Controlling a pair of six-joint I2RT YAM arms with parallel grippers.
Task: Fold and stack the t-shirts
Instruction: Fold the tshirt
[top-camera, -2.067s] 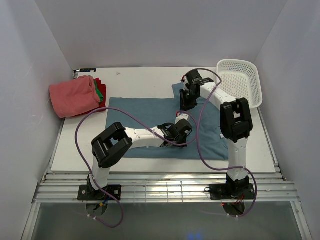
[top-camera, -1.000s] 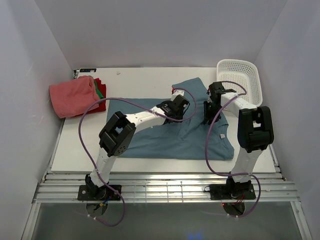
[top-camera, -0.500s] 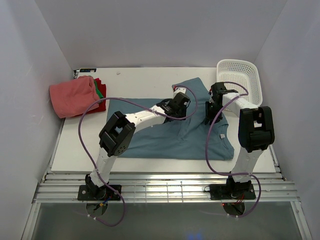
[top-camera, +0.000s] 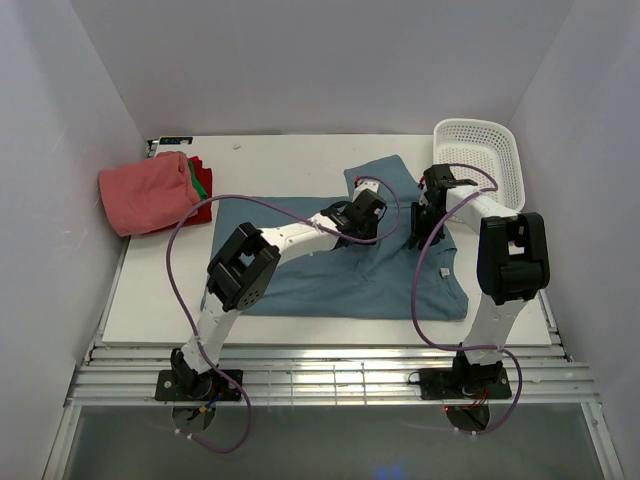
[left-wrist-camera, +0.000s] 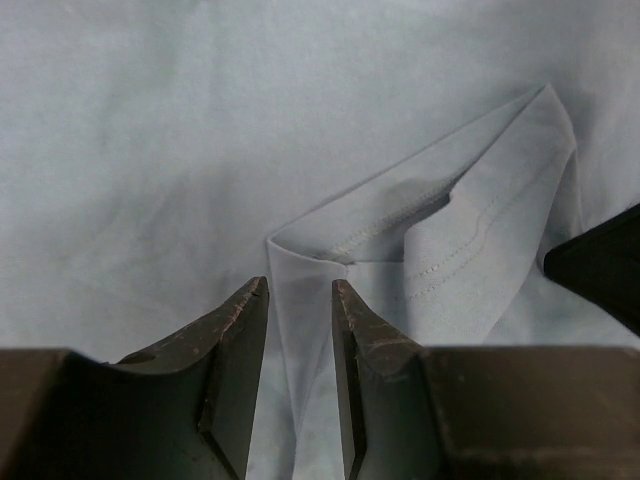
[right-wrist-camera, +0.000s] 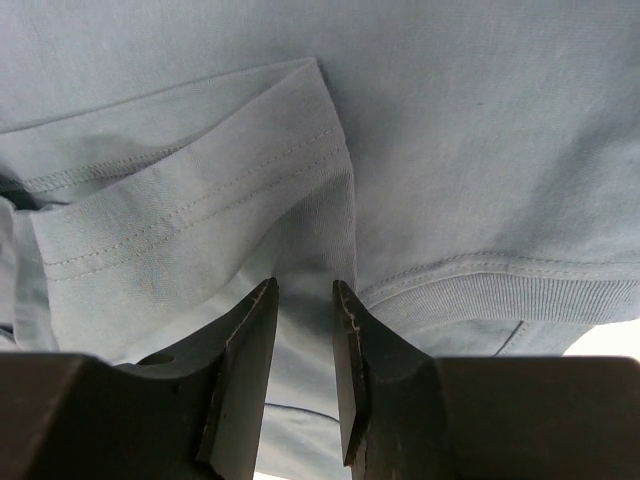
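No text, brand, number or sign can be read in any of the views. On the teal-blue t-shirt (top-camera: 340, 285), at the lower right of the top view, there is a small white tag (top-camera: 443, 271), but it is too small to read. The two wrist views show only plain cloth with stitched hems.

The left white-shelled arm (top-camera: 297, 234) and right white-shelled arm (top-camera: 488, 320) have chunky black joint housings (top-camera: 240, 278) and black base plates (top-camera: 195, 385), each trailed by a thin purple cable (top-camera: 168, 255). The left end effector (left-wrist-camera: 300, 292) and right end effector (right-wrist-camera: 305, 290) show dark, wedge-shaped fingers (left-wrist-camera: 232, 350) with bevelled inner faces.
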